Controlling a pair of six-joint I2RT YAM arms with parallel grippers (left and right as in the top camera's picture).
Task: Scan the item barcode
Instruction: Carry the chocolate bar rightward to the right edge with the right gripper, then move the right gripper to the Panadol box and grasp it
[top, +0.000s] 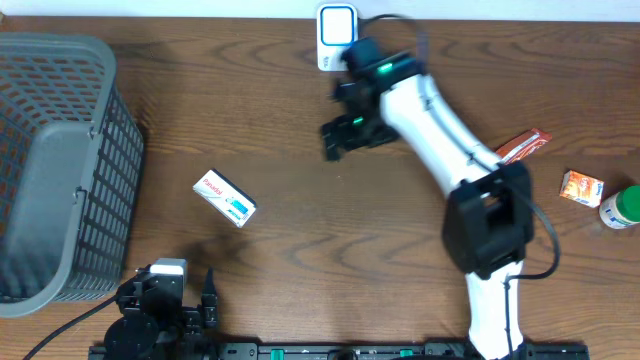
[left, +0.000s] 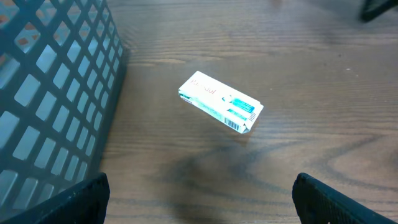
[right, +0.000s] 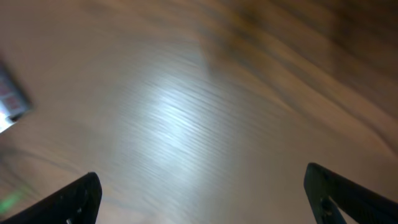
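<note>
Looks like the pick-up step to me: the white-and-teal carton (top: 225, 198) lies flat on the bench (top: 300, 250) around 9 o'clock, near the mesh basket (top: 110, 170), with nothing touching it. The right tool (top: 340, 135) hangs wide open and empty by the scanner (top: 337, 30) at 12. The left tool (left: 199, 202) is wide open and empty too, at 7. Next move, I reckon: a tool drops over the carton, pinches its long sides, and turns the barcode to the scanner

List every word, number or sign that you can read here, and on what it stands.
No text can be read with certainty.
white box: script word and teal print, too blurred; barcode on its side, digits too small.
orange box: print too small.
red packet: print too small.
</note>
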